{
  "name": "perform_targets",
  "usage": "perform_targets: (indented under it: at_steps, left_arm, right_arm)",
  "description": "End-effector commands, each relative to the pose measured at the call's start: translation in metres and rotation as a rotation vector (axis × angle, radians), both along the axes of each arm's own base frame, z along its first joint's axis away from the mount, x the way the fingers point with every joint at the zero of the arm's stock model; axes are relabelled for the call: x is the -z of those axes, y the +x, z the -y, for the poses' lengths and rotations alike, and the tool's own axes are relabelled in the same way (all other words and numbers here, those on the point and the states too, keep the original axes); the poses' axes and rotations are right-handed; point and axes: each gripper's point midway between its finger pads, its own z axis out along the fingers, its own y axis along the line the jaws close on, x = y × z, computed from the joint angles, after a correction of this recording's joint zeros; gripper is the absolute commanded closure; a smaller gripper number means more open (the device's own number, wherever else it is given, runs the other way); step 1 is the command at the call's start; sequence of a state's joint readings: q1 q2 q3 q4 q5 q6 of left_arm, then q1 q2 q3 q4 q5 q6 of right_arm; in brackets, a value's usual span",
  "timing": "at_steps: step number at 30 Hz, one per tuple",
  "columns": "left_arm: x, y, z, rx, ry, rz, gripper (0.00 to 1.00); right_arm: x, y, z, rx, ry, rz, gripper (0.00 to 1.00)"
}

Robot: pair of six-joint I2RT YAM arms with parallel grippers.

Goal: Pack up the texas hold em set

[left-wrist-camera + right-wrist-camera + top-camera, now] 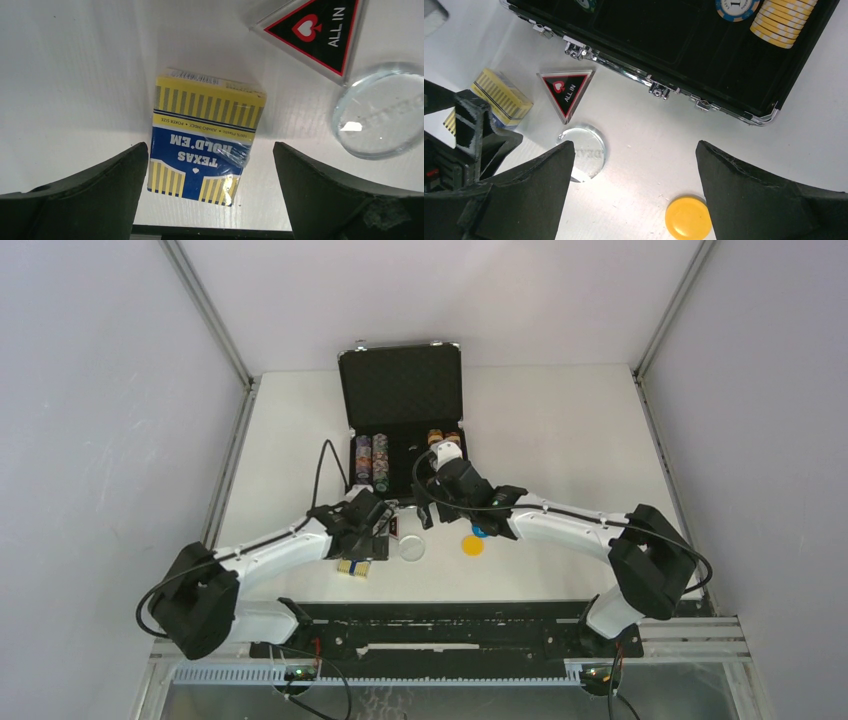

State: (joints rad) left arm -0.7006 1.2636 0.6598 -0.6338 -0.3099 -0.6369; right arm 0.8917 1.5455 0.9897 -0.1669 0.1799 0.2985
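The black silver-edged briefcase (402, 390) lies open at the back, with poker chips (372, 462) stacked in its tray and yellow chips (780, 17) at its right end. On the table, the yellow-blue card box (205, 140) lies flat directly below my open left gripper (210, 150), between the fingers and untouched. The red-black triangular token (317, 30) and a clear round disc (380, 112) lie just beyond it. My right gripper (634, 147) hangs open over the table in front of the case. A yellow disc (688, 217) lies by its right finger. A blue disc (480, 531) peeks from under the right arm.
The case's front edge with silver latches (659, 90) runs just beyond the right gripper. Both arms meet close together at mid-table, the left gripper (365, 540) beside the right gripper (455, 512). Grey walls enclose the white table (570, 440) on three sides.
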Motion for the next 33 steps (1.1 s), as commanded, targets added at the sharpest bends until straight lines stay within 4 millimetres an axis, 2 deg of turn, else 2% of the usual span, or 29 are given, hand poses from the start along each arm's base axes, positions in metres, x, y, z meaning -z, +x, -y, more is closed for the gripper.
perform_targets:
  at_steps: [1,5,8,12,14,20,23,25,28,33]
  left_arm:
    - [0.008,0.003,0.005,0.014,0.020,-0.024,0.03]
    - [0.017,0.001,0.003,-0.010,0.047,-0.056,0.17]
    - [0.018,0.003,0.004,-0.013,0.044,-0.050,0.39]
    - [0.004,0.010,0.005,-0.005,0.027,0.014,0.65]
    - [-0.006,0.015,0.010,0.008,-0.007,0.065,0.74]
    - [-0.057,0.029,0.033,0.106,-0.159,0.316,0.76]
    - [-0.077,0.028,0.049,0.205,-0.278,0.420,0.85]
    - [-0.090,0.026,0.057,0.270,-0.339,0.495,0.86]
    - [-0.104,0.022,0.063,0.333,-0.392,0.601,0.85]
    - [-0.114,0.018,0.069,0.407,-0.404,0.695,0.84]
  right_arm:
    - [-0.003,0.003,-0.007,-0.005,0.040,0.007,0.01]
    - [-0.003,0.004,-0.005,-0.003,0.033,0.008,0.02]
    - [-0.004,0.004,-0.003,0.001,0.033,0.003,0.02]
    - [-0.010,0.001,-0.005,-0.023,0.092,-0.012,0.01]
    - [-0.017,0.000,-0.006,-0.041,0.150,-0.026,0.01]
    - [-0.037,0.004,-0.007,-0.088,0.320,-0.062,0.02]
    - [-0.052,0.004,-0.012,-0.132,0.395,-0.068,0.03]
    - [-0.065,0.000,-0.016,-0.169,0.462,-0.083,0.03]
    - [-0.085,-0.002,-0.020,-0.206,0.518,-0.071,0.03]
    - [-0.092,-0.010,-0.028,-0.247,0.461,-0.096,0.07]
